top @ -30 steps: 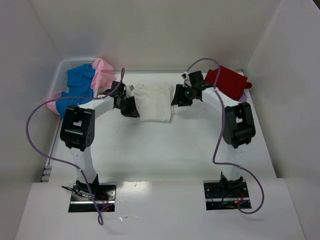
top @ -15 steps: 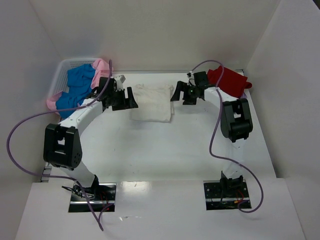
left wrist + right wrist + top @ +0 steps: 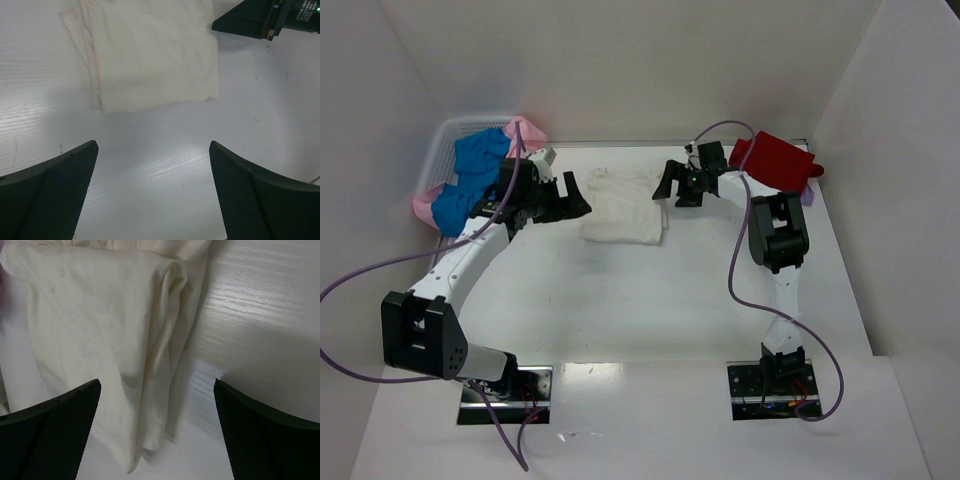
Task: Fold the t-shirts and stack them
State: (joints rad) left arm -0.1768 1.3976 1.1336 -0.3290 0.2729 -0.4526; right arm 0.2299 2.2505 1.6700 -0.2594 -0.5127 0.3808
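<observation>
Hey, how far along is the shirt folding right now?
Done: the cream shirt lies folded flat on the table, and the red shirt sits by the far right corner, seemingly folded. In hand: nothing; the left tool and right tool are open, either side of the cream shirt. Left: the blue shirt and pink shirt are bunched in the basket, and cream and red are not stacked.

My jaws look like black matt plastic, and their inner pads [image 3: 50, 195] carry a fine, rough grid of dots. The cream-white t-shirt [image 3: 150, 55] is soft matt cloth, finely creased, with faint brownish stains along its folded edge. Under it the tabletop [image 3: 165, 150] is white and smooth, with a thin wood-like grain and a slight sheen. Far right, the red t-shirt [image 3: 780, 160] is dull cloth. Far left, the basket [image 3: 438, 150] is white plastic mesh.
</observation>
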